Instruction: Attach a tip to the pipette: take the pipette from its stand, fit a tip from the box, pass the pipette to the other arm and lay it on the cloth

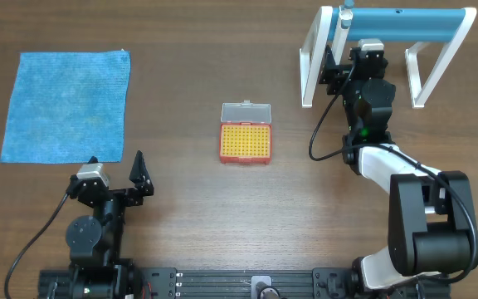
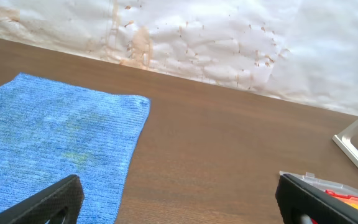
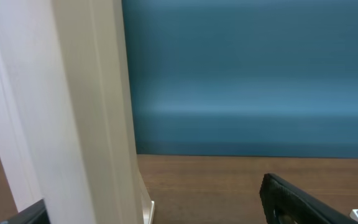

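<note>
The right end effector point(image 1: 337, 73) is released, its fingers spread either side of the white pipette on the stand point(image 1: 405, 21). The left end effector point(image 1: 116, 169), also released, hangs near the blue cloth point(image 1: 66, 106).

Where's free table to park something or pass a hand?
Bare table between the cloth and the tip box; a narrower strip between the tip box and the stand; a wide patch between the left arm and the right arm. Crowded at the stand's leg nearest the box, where the right gripper sits.
</note>
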